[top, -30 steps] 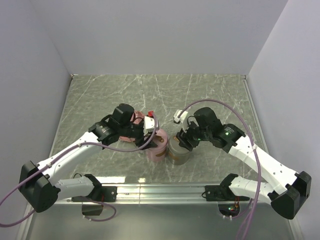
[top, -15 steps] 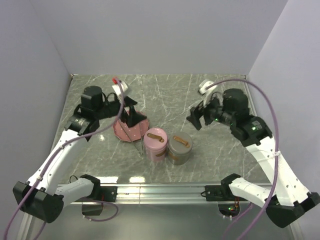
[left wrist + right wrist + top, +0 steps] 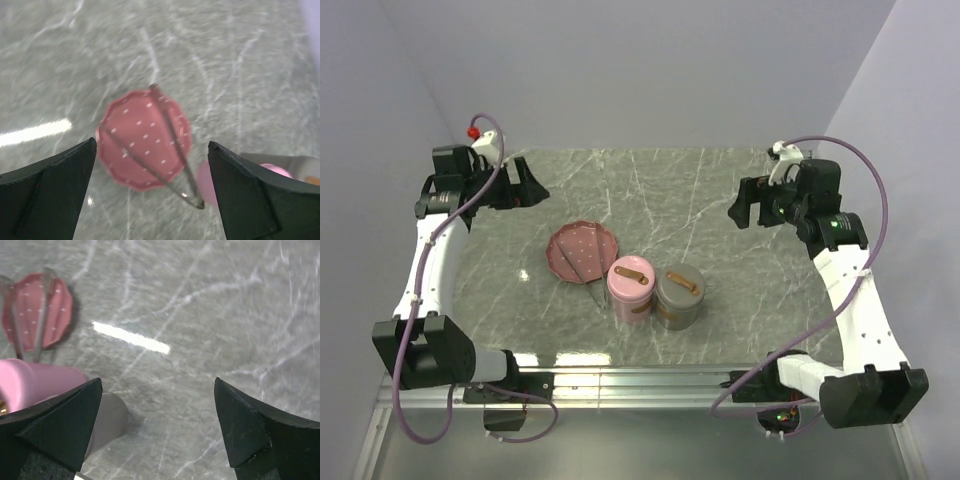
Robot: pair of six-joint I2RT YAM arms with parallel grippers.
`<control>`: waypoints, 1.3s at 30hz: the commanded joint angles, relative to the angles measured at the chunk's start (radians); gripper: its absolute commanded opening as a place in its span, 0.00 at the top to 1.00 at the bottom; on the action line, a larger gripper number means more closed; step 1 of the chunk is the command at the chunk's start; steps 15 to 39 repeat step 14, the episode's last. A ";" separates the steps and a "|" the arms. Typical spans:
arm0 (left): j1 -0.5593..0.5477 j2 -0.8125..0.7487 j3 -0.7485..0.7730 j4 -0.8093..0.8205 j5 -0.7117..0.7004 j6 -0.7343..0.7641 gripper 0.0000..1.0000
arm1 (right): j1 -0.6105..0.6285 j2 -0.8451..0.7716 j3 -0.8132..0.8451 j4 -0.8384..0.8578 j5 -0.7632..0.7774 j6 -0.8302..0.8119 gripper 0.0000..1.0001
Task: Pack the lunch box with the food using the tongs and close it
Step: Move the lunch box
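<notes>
Crossing plate (image 3: 563, 252): tongs (image 3: 583, 263); pink tin (image 3: 630, 289), grey tin (image 3: 679, 296) lidded.

table top (image 3: 720, 200): is showing a grey-green marbled, stone-look surface, smooth and glossy enough to be throwing back a white light streak.
plate (image 3: 145, 125): is looking like matt pink-red plastic with small white flecks; the view is blurred, so the material is not certain.
tongs (image 3: 173, 137): are reading as thin bare metal, silver-grey, with a dull sheen.
pink canister (image 3: 630, 295): is showing a smooth satin coat.
grey canister (image 3: 678, 305): is showing a similar smooth finish in metallic grey.
lid straps (image 3: 630, 271): are looking brown, leather-like and matt.
left gripper (image 3: 151, 145), right gripper (image 3: 157, 382): the fingers (image 3: 50, 195) are showing black matt plastic.
arm shells (image 3: 430, 268): are looking like smooth white plastic with a slight gloss.
cables (image 3: 825, 138): are wearing a smooth purple sheath.
near rail (image 3: 640, 378): is showing brushed aluminium.
</notes>
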 commanded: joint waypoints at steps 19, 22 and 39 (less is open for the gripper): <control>0.012 -0.201 -0.244 -0.045 -0.199 0.201 0.00 | -0.055 -0.087 -0.244 0.047 -0.019 -0.002 0.00; 0.012 -0.201 -0.244 -0.045 -0.199 0.201 0.00 | -0.055 -0.087 -0.244 0.047 -0.019 -0.002 0.00; 0.012 -0.201 -0.244 -0.045 -0.199 0.201 0.00 | -0.055 -0.087 -0.244 0.047 -0.019 -0.002 0.00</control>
